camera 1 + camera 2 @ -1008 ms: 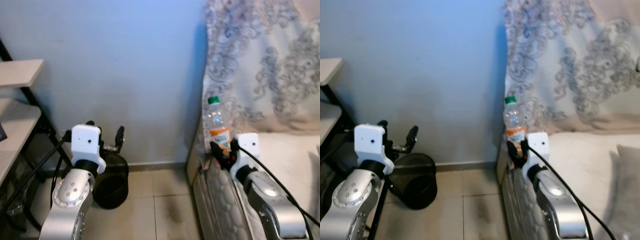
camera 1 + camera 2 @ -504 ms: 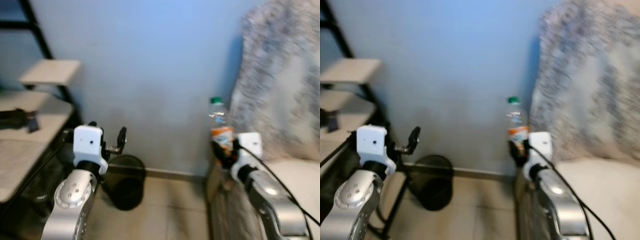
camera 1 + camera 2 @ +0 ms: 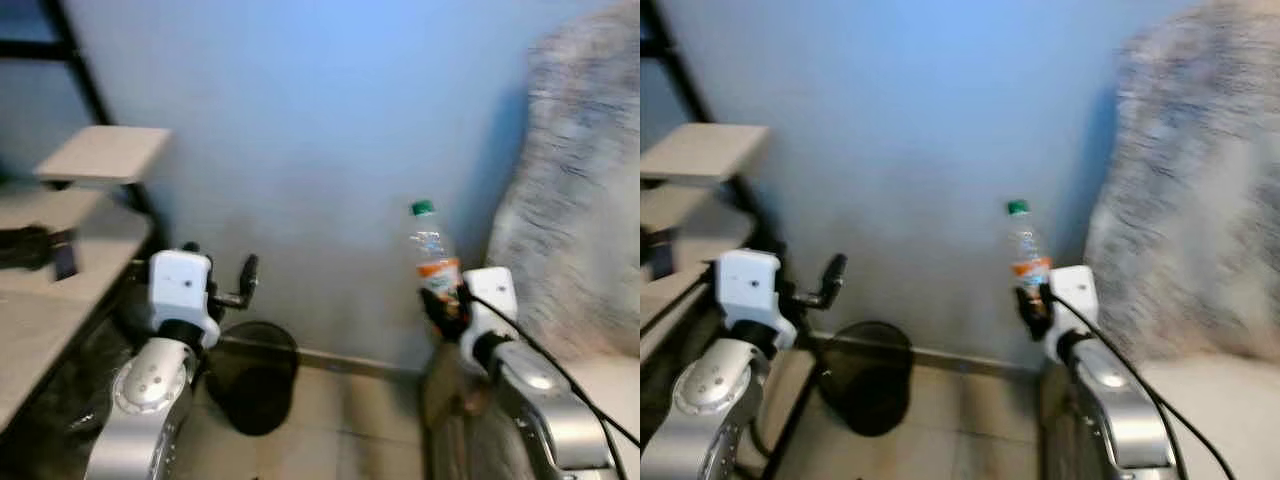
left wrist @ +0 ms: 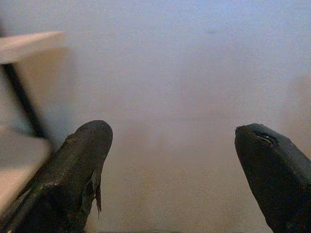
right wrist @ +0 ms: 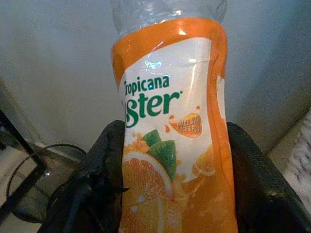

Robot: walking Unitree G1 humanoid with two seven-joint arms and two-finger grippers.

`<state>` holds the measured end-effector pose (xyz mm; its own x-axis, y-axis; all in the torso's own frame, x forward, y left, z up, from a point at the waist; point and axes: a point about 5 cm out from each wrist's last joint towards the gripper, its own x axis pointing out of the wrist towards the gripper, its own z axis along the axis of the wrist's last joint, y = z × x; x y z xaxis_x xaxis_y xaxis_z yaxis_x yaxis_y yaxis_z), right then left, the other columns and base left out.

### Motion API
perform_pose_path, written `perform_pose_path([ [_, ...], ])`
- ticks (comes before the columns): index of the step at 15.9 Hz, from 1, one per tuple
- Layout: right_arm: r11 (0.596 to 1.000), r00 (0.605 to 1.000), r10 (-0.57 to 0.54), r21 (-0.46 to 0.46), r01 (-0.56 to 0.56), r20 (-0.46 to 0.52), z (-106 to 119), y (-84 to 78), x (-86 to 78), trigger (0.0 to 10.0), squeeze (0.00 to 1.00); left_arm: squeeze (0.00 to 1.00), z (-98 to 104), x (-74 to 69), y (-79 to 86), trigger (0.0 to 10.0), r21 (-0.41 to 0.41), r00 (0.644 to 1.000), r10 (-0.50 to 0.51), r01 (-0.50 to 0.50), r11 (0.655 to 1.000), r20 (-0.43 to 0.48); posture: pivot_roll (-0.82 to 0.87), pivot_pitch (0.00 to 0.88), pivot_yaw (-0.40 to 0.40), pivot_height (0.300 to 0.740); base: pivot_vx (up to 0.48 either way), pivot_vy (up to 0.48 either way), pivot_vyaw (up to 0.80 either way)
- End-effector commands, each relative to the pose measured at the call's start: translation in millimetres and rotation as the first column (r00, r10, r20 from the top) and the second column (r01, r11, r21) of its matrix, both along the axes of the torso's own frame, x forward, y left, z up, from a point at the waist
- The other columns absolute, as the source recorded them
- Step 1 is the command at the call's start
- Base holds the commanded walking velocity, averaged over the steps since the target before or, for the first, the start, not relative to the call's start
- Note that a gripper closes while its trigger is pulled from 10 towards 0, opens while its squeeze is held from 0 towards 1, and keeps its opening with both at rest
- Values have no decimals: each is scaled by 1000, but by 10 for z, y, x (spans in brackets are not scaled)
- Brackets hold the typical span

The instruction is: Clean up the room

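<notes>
A patterned bed cover (image 3: 590, 200) rises at 3 o'clock from where the robot faces a pale blue wall (image 3: 320, 130), a shelf unit (image 3: 70, 200) stands at 9 o'clock, and a black bin (image 3: 252, 378) sits on the floor at about 11 o'clock beside it. The right gripper (image 3: 443, 300) has its 2 fingers (image 5: 104, 165) clamped on an upright plastic bottle (image 3: 432, 258) with a green cap and orange label, carried at 1 o'clock, while the left gripper (image 3: 222, 290) is raised above the bin with fingers (image 4: 80, 160) spread and nothing in them. It looks like the carry-to-bin step, so the next move calls for bringing the bottle over the bin's mouth before letting go.
</notes>
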<state>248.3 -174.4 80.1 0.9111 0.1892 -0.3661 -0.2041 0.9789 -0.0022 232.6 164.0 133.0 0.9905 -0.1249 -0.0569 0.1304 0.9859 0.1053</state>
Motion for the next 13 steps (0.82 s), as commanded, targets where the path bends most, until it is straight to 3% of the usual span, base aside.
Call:
perform_pose_path([
  [1,999,999,29,23,-30,21,44,111,49,10000,0,0,17,-9,98,10000,25,1000,29,-30,999,5,94,0,1,740,356,0,0],
  [7,998,998,58,-7,-58,5,16,88,58,10000,0,0,-14,-32,91,10000,34,1000,23,-22,999,-3,98,0,-2,740,356,0,0],
  [9,987,993,117,-111,-117,-8,-14,106,54,10000,0,0,-19,-40,94,10000,35,1000,21,-21,999,-5,98,0,-2,740,352,0,741],
  [12,981,985,158,-101,-164,-64,-82,97,11,10000,0,0,-32,-53,96,10000,39,1000,20,-19,999,-10,100,0,-3,740,347,0,800],
  [13,968,972,213,-116,-224,-101,-130,73,-27,10000,0,0,-60,-61,79,10000,28,999,3,-2,1000,-32,99,0,-1,740,322,0,0],
])
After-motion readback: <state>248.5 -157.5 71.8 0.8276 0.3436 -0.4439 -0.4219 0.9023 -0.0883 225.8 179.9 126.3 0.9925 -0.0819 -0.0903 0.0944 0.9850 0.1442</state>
